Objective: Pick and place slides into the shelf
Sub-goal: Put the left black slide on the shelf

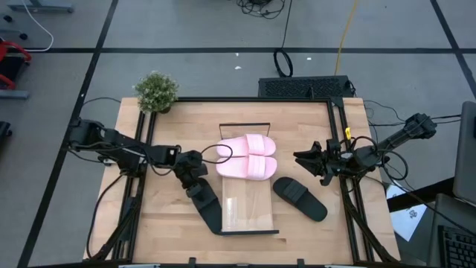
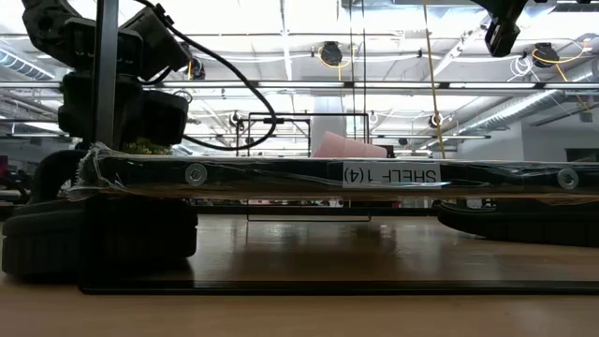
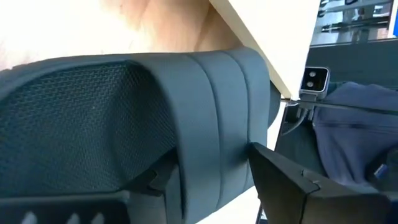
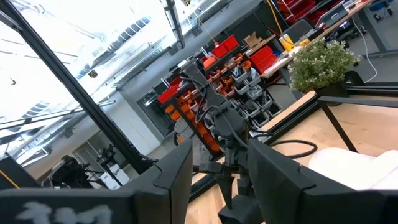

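Slides on our table.
Our left gripper (image 1: pixel 195 181) pinches a black slide (image 1: pixel 209 205) beside the shelf (image 1: pixel 249 212); right gripper (image 1: pixel 309 163) spread.

Two pale pink slides (image 1: pixel 247 156) lie side by side at the frame's centre, across the upper end of the shelf (image 1: pixel 249 205), a narrow light wooden board with black end bars. One black slide (image 1: pixel 299 199) lies slantwise lower right of centre. Another black slide (image 1: pixel 205 202) lies along the shelf's left edge.
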